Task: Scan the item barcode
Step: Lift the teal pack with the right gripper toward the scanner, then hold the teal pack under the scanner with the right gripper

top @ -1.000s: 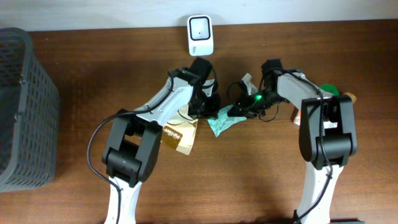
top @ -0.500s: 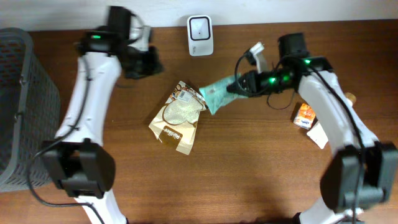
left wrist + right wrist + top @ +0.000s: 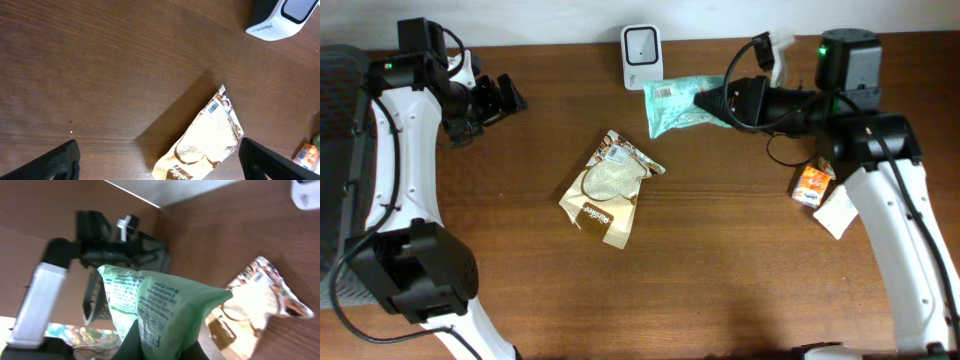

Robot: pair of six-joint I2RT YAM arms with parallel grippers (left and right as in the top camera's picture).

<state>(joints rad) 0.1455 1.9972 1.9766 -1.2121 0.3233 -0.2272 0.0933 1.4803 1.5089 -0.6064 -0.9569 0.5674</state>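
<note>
Right gripper (image 3: 708,100) pinches the green pouch (image 3: 672,106), its tips mostly hidden; left gripper (image 3: 502,97) gapes wide, empty.

A brown and gold snack pouch (image 3: 610,190) lies flat on the dark wooden table (image 3: 700,290), set on a diagonal near the middle, its printed label end toward the back edge (a small barcode shows on that corner in the left wrist view (image 3: 215,106)). Well apart from it, on the right side, a small orange box (image 3: 812,184) sits just beside a white packet (image 3: 837,212). A grey mesh basket (image 3: 338,180) stands at the far left edge, partly hidden.
</note>
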